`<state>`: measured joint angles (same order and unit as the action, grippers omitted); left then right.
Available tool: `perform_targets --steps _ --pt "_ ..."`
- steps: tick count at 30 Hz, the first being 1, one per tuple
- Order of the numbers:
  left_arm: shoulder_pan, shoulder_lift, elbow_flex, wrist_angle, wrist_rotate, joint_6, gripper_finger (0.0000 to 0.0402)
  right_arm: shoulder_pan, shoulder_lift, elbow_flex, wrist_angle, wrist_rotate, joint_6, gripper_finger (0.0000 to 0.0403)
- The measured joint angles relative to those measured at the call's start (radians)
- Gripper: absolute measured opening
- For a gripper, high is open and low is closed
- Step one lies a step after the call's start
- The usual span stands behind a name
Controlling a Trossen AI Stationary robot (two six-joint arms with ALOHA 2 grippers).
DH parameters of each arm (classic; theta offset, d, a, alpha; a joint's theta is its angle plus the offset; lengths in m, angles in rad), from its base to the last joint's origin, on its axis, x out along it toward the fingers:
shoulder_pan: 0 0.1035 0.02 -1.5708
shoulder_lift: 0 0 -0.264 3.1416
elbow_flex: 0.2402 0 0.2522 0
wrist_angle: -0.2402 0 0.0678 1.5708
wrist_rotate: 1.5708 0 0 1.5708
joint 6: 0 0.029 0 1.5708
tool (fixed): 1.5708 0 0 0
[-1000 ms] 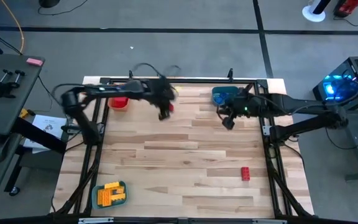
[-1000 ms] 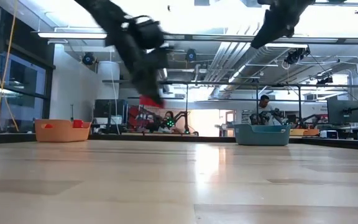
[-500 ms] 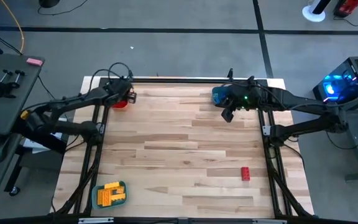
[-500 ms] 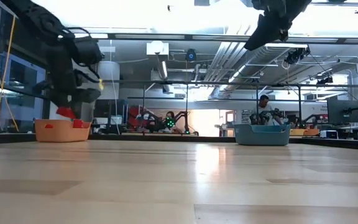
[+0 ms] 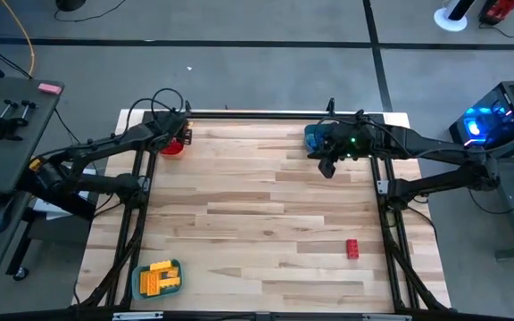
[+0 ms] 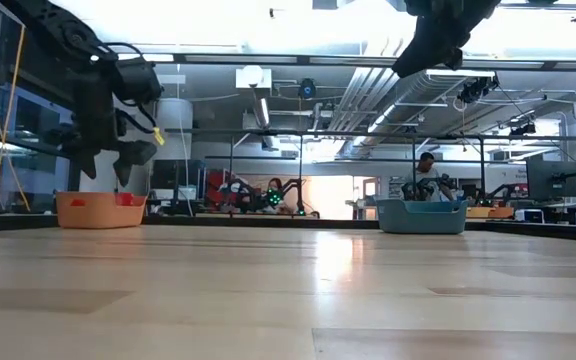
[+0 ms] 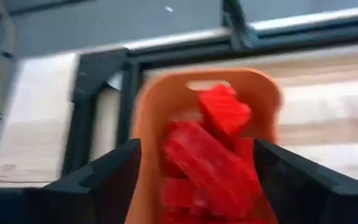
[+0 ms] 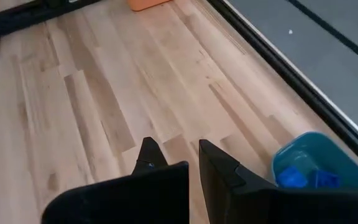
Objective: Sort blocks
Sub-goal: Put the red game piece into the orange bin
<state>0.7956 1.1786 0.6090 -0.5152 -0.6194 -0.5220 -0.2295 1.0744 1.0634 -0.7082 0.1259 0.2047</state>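
My left gripper (image 5: 184, 138) hangs open just above the orange tray (image 7: 143, 124) at the table's far left corner; one finger stands over each long side of the tray, and nothing is between them. Several red blocks (image 7: 197, 168) lie piled in the tray, one (image 7: 225, 112) on top at its far end. My right gripper (image 5: 327, 168) is shut and empty, in the air beside the teal tray (image 5: 315, 135), which holds blue blocks (image 8: 297, 177). A single red block (image 5: 352, 248) lies flat on the table toward the near right.
A third tray (image 5: 178, 282) with yellow blocks (image 5: 154, 278) stands at the near left corner. A black frame rail (image 5: 257, 114) runs along the table's far edge, with struts down both sides. The wide wooden middle (image 5: 257, 214) lies between the trays. A person (image 6: 425, 170) stands far off in the room.
My left gripper carried a red block from the far middle of the table toward the left edge, rolling its wrist, until it was over the orange tray. There it opened, and the block left its fingers and is now in the tray.
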Motion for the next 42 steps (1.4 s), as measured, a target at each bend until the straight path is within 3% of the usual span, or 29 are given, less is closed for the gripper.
perform_targets --steps 2,4,7,10,14,17,21,25,30,38,42 --pt "0.000 0.000 0.000 0.017 0.080 -0.020 0.0300 0.000 0.000 0.000 0.000 -0.021 0.036 0.0000" --pt "-0.007 0.000 0.001 0.086 0.239 -0.063 0.0302 0.000 0.001 0.000 0.010 -0.101 0.112 0.0000" --pt "-0.059 0.000 0.001 0.312 0.499 -0.034 0.0300 0.016 0.031 0.001 0.034 -0.291 0.186 0.0000" --pt "-0.143 0.009 0.005 0.613 0.635 0.002 0.0299 0.085 0.083 0.001 0.006 -0.428 0.237 0.0000" --pt "-0.233 0.076 0.010 0.880 0.680 0.048 0.0299 0.260 0.169 -0.019 -0.069 -0.454 0.391 0.0000" --pt "-0.264 0.174 0.066 0.860 0.770 0.053 0.0299 0.441 0.208 -0.080 -0.095 -0.544 0.585 0.0000" --pt "-0.291 0.337 0.148 0.857 0.996 0.085 0.0299 0.719 0.213 -0.178 -0.090 -0.661 0.847 0.0000" --pt "-0.339 0.455 0.251 0.874 1.110 0.114 0.0299 0.903 0.214 -0.288 -0.057 -0.648 1.155 0.0000" --pt "-0.400 0.518 0.363 0.872 1.149 0.207 0.0299 0.967 0.214 -0.405 -0.030 -0.584 1.377 0.0000" --pt "-0.422 0.505 0.422 0.875 1.153 0.265 0.0300 0.904 0.214 -0.485 -0.185 -0.463 1.406 0.0000" --pt "-0.403 0.470 0.420 0.801 1.170 0.229 0.0300 0.852 0.214 -0.485 -0.126 -0.413 1.337 0.0000"
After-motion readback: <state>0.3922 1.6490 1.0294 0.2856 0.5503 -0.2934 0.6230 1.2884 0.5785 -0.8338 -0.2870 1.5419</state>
